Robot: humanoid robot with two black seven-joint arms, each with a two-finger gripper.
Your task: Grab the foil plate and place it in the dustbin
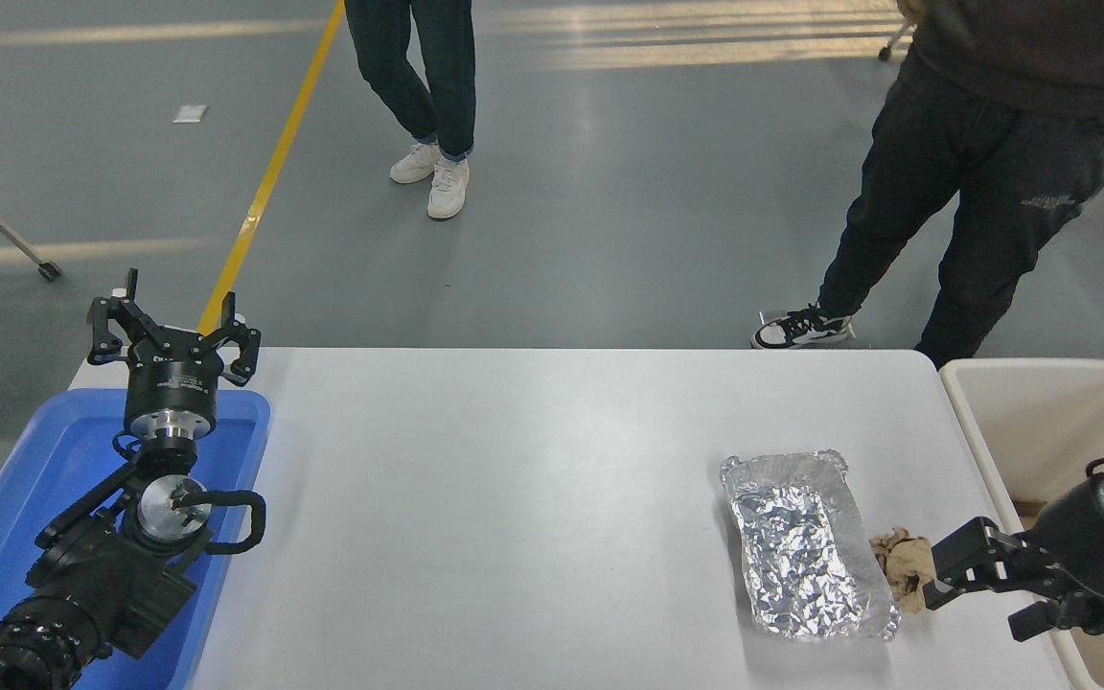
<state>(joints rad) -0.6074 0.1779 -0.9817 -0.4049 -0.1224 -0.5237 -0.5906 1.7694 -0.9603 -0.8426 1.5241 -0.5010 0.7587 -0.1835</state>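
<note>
While the foil plate lies flat on the white table near its right end, my right gripper hangs high to the right of it, its fingers wide open and holding nothing that I can see. Between those fingers and the plate's right rim sits a small crumpled brown paper ball, touching or nearly touching the foil, and my fingertips look to be well above it. That is my main worry: if I close from here, I judge I would pinch only air above the paper and the foil. The plate is thin and crinkled, so a grip on its rim could fold the edge and let it slide out as I lift, and a sideways push from my fingers could simply skate it across the smooth table, away from me. The dustbin stands off the table's right end, with my right forearm reaching in over its open top, so the carry would be short, but a wide floppy plate might catch on the thick rim and drop outside. My left gripper is parked at the lower left over the blue tray, fingers spread wide and holding nothing. Two people stand beyond the far edge.
</note>
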